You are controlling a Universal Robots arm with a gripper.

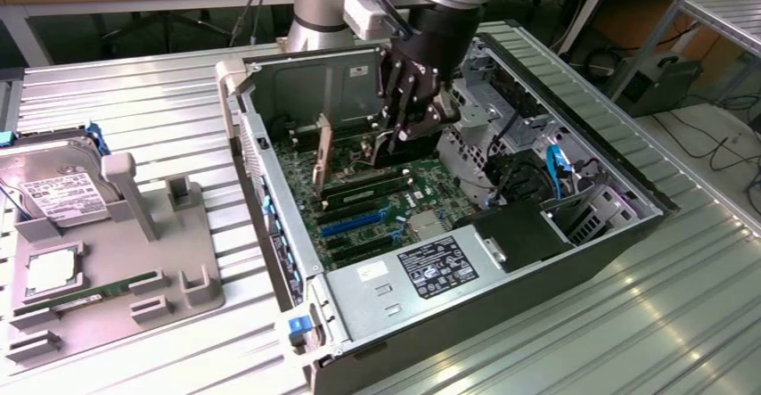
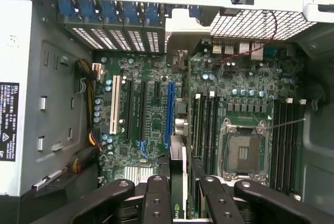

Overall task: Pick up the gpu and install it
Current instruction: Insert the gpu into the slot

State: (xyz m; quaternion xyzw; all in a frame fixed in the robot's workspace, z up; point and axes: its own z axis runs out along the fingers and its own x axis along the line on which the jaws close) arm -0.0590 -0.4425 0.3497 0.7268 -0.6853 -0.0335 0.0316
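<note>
One gpu (image 2: 178, 182) between two jaws

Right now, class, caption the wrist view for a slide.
Gripper holds the gpu edge-on over the motherboard.

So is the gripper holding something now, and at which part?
Yes. The gripper holds the graphics card by its upper edge, the card standing edge-on between the fingers over the motherboard.

surface (image 1: 666, 324): ribbed metal, bright sheen
computer case (image 1: 309, 83): bare grey sheet metal, matt
motherboard (image 2: 151, 104): green circuit board
claw (image 2: 182, 181): black, matt
gpu (image 2: 176, 203): green board edge, dull
tray (image 1: 178, 301): grey matt plastic
hard drive (image 1: 53, 190): silver metal, white paper label
</note>
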